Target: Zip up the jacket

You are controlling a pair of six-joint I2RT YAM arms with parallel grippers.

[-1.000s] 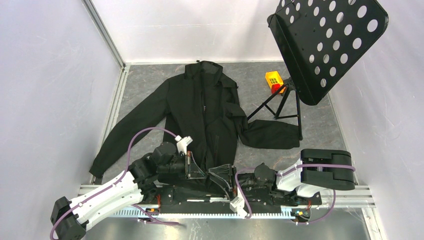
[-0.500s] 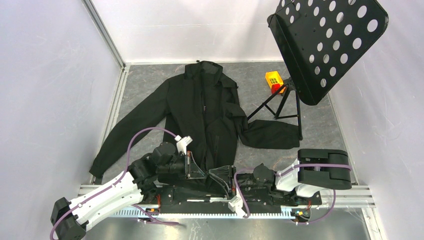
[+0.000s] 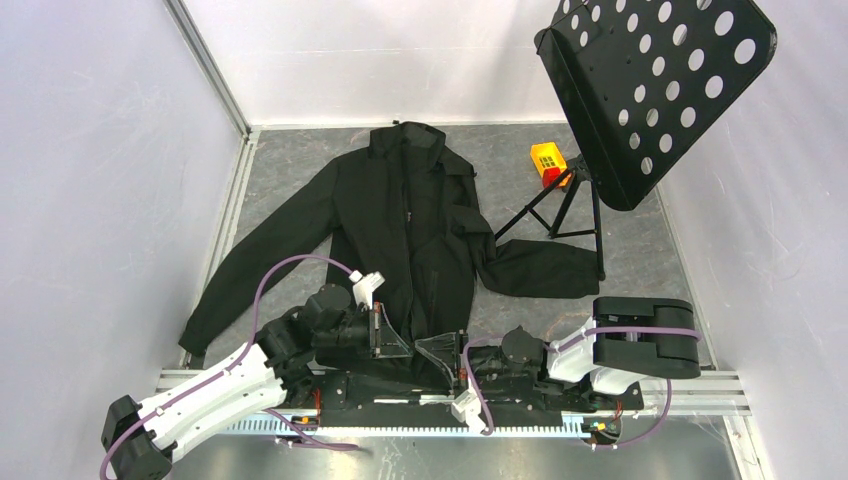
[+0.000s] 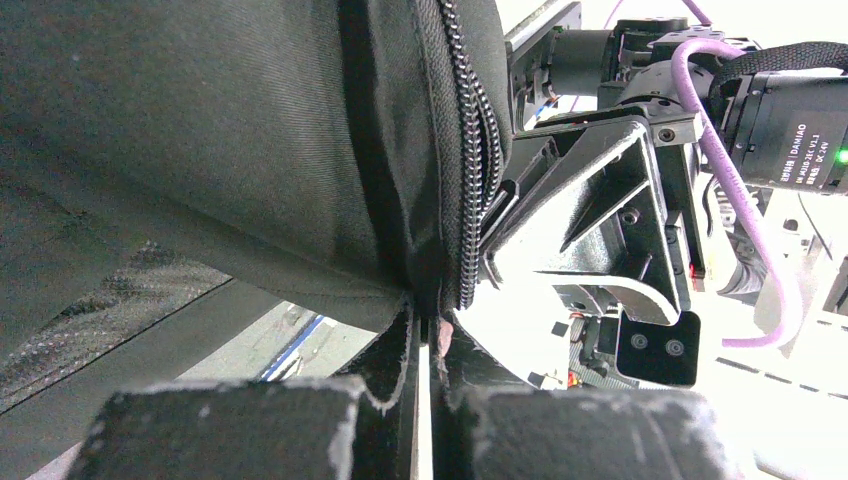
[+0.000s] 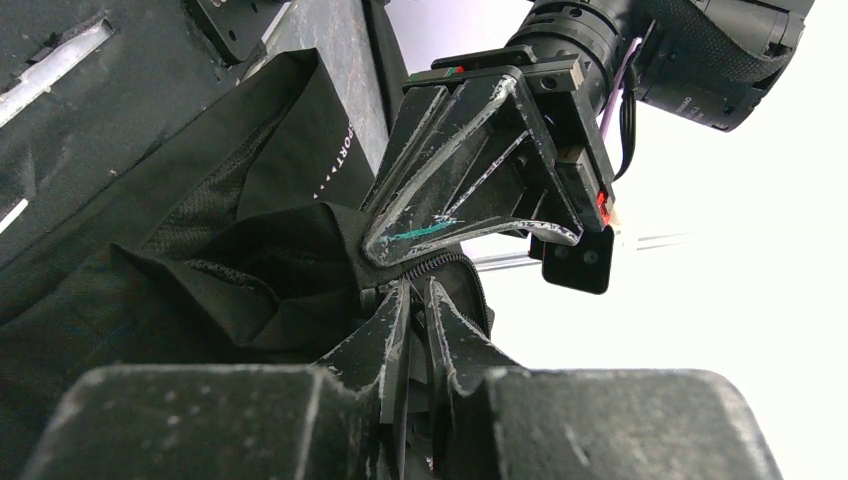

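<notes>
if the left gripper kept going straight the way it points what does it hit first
The bunched hem of the large black fabric jacket, which the left gripper pinches; right behind it the right gripper, seemingly close, though depth is unclear.

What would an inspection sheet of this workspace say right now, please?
Surface: grey mottled table, mostly covered by the garment.
Job's things: black jacket spread flat, collar at the far side, hem at the near edge; zipper teeth show by the hem.
Clutter: black perforated music stand on a tripod at far right; small orange box beside its legs.
Grippers: left gripper shut on the jacket's hem edge; right gripper shut on the jacket at the zipper's bottom end, facing the left.
Cables: purple cables loop over both arms, none on the jacket's front.
Surroundings: plain white walls on three sides.
</notes>
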